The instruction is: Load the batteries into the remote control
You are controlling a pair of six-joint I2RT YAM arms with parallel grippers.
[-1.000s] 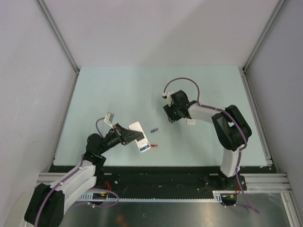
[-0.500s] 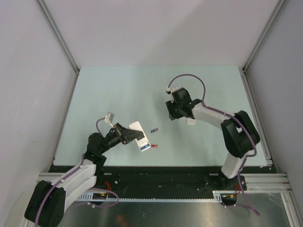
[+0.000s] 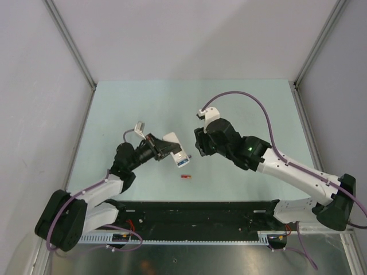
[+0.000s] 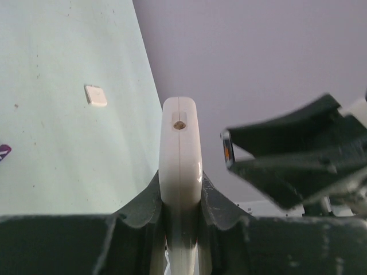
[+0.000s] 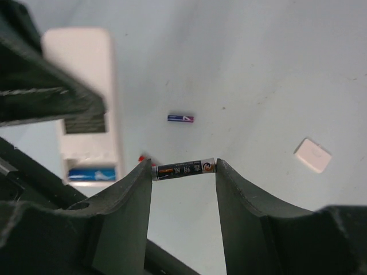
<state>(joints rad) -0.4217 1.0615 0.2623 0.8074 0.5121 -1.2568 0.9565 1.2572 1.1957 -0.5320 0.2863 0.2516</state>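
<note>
My left gripper [image 3: 166,150] is shut on the white remote control [image 3: 174,148] and holds it off the table; it shows edge-on in the left wrist view [image 4: 180,149]. A bright blue battery [image 3: 183,162] lies in its open compartment [image 5: 92,173]. My right gripper [image 3: 199,146] is shut end to end on a dark battery with a silver end [image 5: 183,169], just right of the remote [image 5: 86,97]. A red battery [image 3: 185,177] lies on the table below. A blue-purple battery [image 5: 180,118] lies on the table farther off.
A small white cover piece [image 5: 312,155] lies on the pale green table [image 3: 132,109], also seen in the left wrist view [image 4: 96,95]. Grey walls with metal rails enclose the table on three sides. A black strip runs along the near edge [image 3: 218,209].
My left gripper has moved the remote, already held off the table, a little away from the near edge and to the right. My right arm has risen and swung left, bringing its battery close to the remote.
</note>
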